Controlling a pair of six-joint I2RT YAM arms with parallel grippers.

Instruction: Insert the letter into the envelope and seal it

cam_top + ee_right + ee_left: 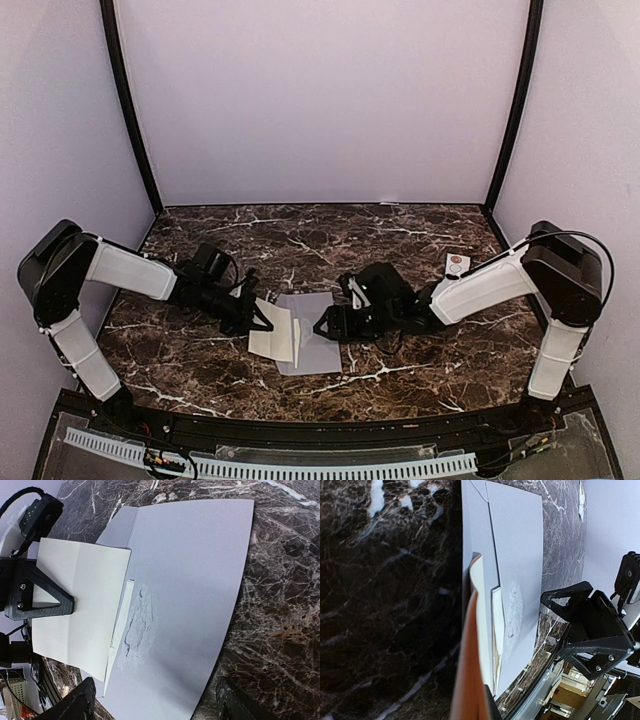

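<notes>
The grey-lavender envelope [312, 340] lies flat at the table's front middle and fills the right wrist view [195, 580], with a rough torn patch [140, 622] near its opening. The cream folded letter [272, 335] rests over the envelope's left side; it also shows in the right wrist view [80, 605]. My left gripper [263, 320] is shut on the letter's left part, and its black finger [42, 600] lies on the sheet. In the left wrist view the letter [484, 630] is edge-on, its near side blurred and orange. My right gripper [330, 322] is open and empty, its fingers [75, 705] straddling the envelope's right edge.
A small white sticker sheet with red circles [457, 265] lies at the right, behind my right arm. The dark marble table [200, 360] ends at a black front rail [320, 430]. Purple walls enclose the back and sides.
</notes>
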